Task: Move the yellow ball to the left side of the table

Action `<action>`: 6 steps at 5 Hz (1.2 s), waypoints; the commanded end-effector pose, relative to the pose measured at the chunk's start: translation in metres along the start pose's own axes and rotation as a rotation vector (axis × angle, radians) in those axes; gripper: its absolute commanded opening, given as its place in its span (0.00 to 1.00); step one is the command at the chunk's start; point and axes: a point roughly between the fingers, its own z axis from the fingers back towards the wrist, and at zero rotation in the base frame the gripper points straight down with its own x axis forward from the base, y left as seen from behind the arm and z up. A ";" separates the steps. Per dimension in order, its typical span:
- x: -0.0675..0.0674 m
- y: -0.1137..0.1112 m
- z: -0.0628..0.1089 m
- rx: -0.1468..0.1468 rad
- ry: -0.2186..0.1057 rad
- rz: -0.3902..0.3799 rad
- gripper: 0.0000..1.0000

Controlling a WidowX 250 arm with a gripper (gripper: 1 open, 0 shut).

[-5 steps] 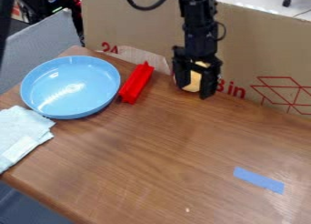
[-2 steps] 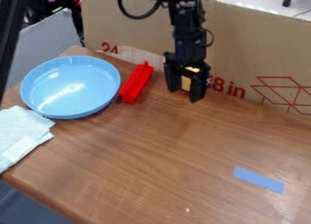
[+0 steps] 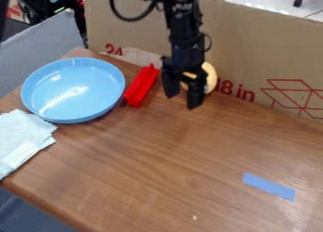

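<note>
The yellow ball (image 3: 209, 77) rests on the table (image 3: 190, 170) close against the cardboard box wall (image 3: 271, 47), just behind and to the right of the gripper (image 3: 182, 91) as the camera sees it; only a pale sliver of it shows past the dark fingers. The gripper points straight down with its 2 fingers spread wide and nothing between them, their tips close to the tabletop. Whether a finger touches the ball cannot be told from this view. Just to the left of the gripper lies 1 red block (image 3: 142, 85), angled, with its far end near the box wall. Farther left of the gripper sits the blue bowl (image 3: 74, 90), and beyond that, at the table's left edge, a pale cloth (image 3: 19, 137). Well in front of the gripper and to its right, a strip of blue tape (image 3: 269, 186) is stuck to the wood.
</note>
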 end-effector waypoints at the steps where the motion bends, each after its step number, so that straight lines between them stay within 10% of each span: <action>1: -0.033 0.006 0.061 0.072 -0.092 0.058 1.00; 2: -0.062 0.018 0.085 0.111 -0.145 0.096 1.00; 6: -0.062 0.033 0.097 0.088 -0.170 0.085 1.00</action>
